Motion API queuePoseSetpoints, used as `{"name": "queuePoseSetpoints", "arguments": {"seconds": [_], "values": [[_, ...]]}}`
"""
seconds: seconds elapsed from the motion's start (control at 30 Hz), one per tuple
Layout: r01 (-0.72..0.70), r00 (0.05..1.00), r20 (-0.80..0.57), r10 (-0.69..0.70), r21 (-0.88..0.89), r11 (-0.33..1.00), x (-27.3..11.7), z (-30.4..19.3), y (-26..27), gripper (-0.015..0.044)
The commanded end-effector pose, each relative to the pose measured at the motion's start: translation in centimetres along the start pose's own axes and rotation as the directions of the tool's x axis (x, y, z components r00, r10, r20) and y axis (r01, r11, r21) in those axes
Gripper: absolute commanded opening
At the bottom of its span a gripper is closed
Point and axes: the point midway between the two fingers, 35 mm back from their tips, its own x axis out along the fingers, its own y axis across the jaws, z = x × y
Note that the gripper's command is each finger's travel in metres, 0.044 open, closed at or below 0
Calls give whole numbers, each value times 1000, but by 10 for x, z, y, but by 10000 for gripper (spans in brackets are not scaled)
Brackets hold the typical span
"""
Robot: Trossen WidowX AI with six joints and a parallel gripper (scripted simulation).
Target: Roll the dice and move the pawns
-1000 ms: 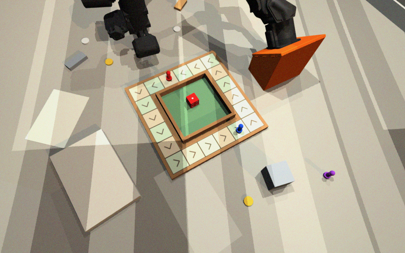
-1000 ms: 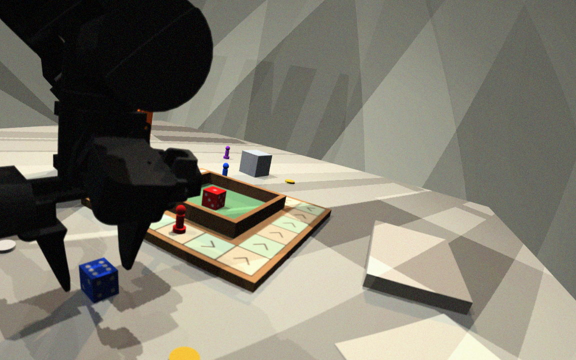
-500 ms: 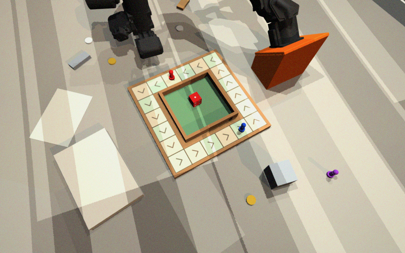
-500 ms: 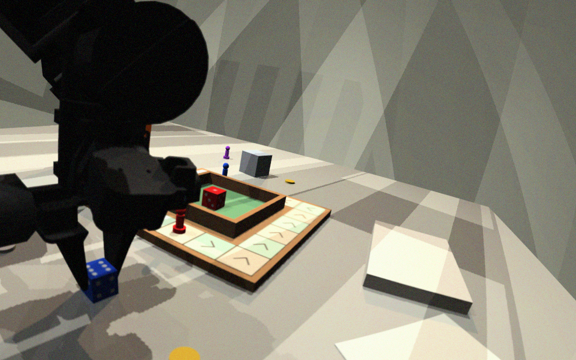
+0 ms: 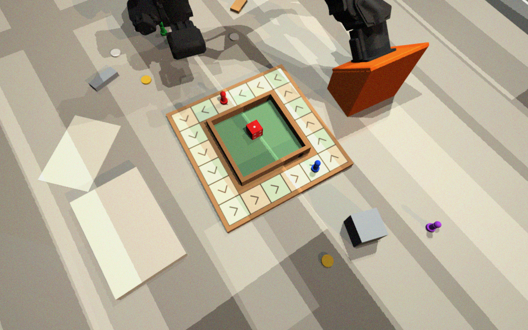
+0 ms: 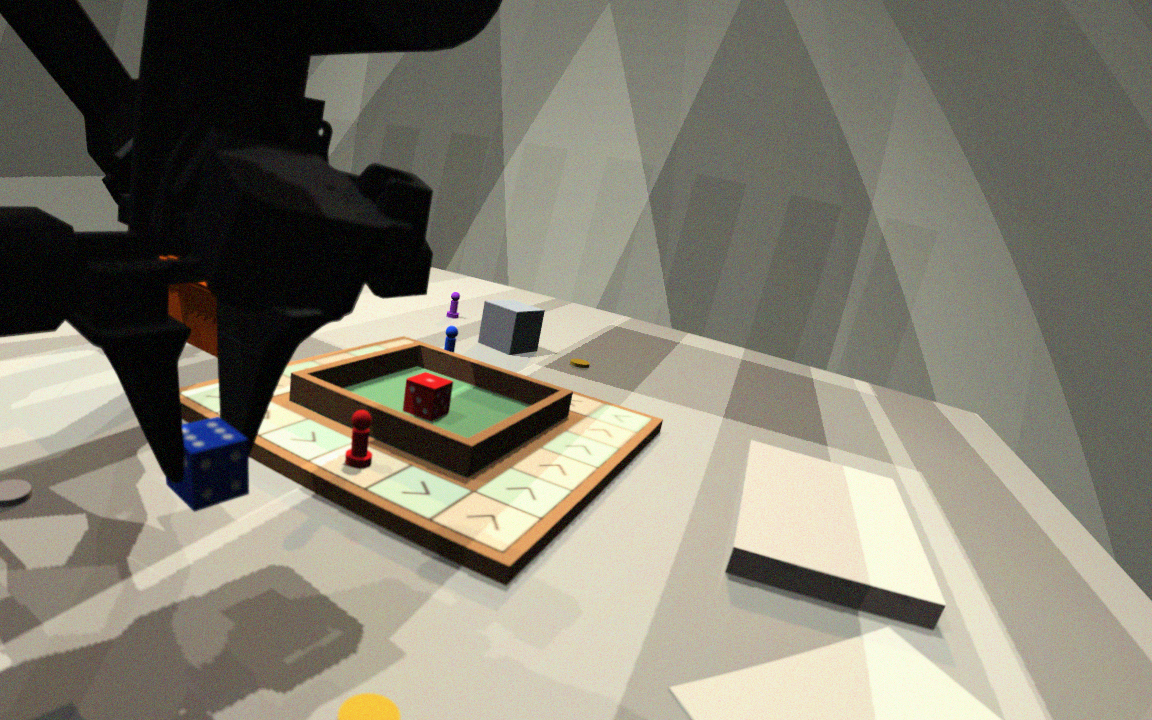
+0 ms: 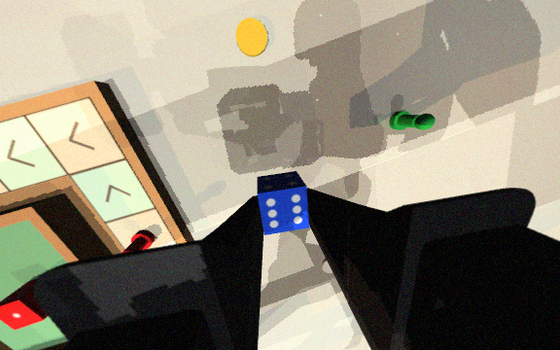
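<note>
My gripper is shut on the blue die, held above the table beside the board; the top view shows the gripper from above, hiding the die. The blue die's upper face shows six. The red die rests in the green-floored tray with one on top. The red pawn stands on the board's side nearest the gripper. The blue pawn stands one square before the right corner in the top view.
A green pawn is near the gripper; a purple pawn and grey box are beyond the board. An orange block sits beside it. A pale slab, a grey block and several discs lie around.
</note>
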Motion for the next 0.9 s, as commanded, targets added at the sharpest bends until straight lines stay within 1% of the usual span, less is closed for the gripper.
{"name": "queuePoseSetpoints", "arguments": {"seconds": [0.0,0.27,0.4,0.6,0.87], "values": [[3,1000,0,-3,3,1000,-23,1,-1,0],[10,1000,0,-10,1,1000,-67,-4,-5,0],[10,1000,1,-10,-5,1000,-70,-4,-5,0],[-1,1000,3,2,-185,983,-66,3,26,0],[-27,1000,2,31,-428,903,-61,6,79,0]]}}
